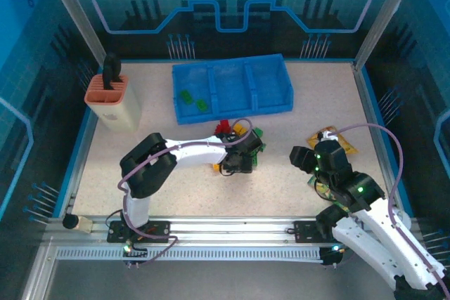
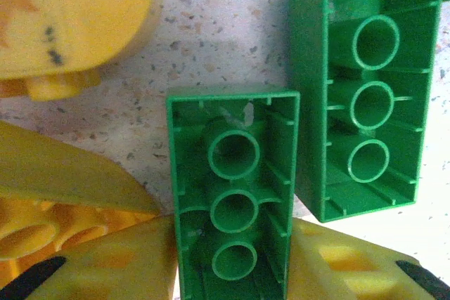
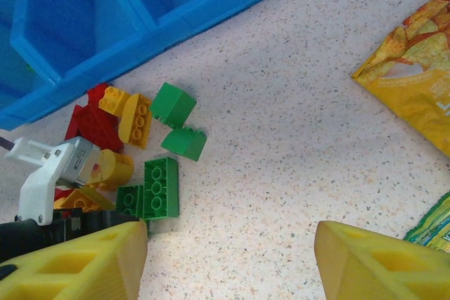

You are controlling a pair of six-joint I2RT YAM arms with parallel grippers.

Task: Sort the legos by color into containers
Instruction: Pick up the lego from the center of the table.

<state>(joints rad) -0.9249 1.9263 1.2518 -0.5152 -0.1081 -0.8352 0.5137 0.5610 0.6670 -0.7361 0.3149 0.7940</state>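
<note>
Starting with the speckled table [image 1: 295, 180], we find the blue tray [image 1: 239, 112] at its far side, three compartments in a row, and the left one holds two green bricks [image 1: 186, 95]. The left arm [image 1: 190, 151] stretches across to the pile [image 1: 232, 131] of red, yellow and green legos lying just in front of the tray. The right arm [image 1: 365, 209] stands at the right, near a yellow snack bag [image 3: 415, 82]. We see the right gripper [image 3: 232, 244] hanging above bare table, its jaws wide with nothing between them. The left gripper [image 2: 232, 268] is down in the pile, its yellow fingers [image 2: 105, 265] pressed against both long sides of a green brick [image 2: 232, 166] that lies hollow side up. A second green brick [image 2: 369, 96] lies just beside it on the right, also hollow side up, a sliver of table between them. Yellow pieces [image 2: 77, 12] lie to its left.
</note>
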